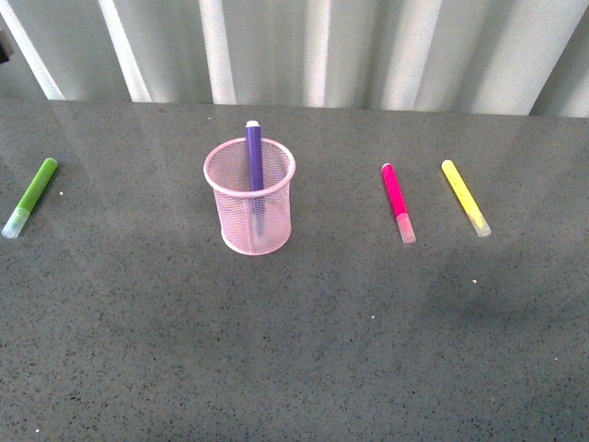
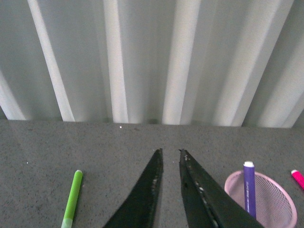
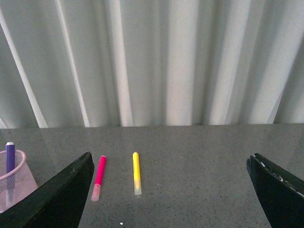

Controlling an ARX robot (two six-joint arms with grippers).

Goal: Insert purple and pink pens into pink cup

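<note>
The pink cup stands upright on the grey table, left of centre in the front view. The purple pen stands inside it, leaning on the back rim. The pink pen lies flat to the cup's right, clear cap toward me. Only a bit of my left arm shows in the front view, at the top left edge. My left gripper is nearly shut with nothing in it, held above the table between the green marker and the pink cup. My right gripper is wide open and empty; the pink pen lies on the table, well below the fingers.
A lime-green marker lies at the far left. A yellow marker lies right of the pink pen, roughly parallel to it. A corrugated white wall runs behind the table's back edge.
</note>
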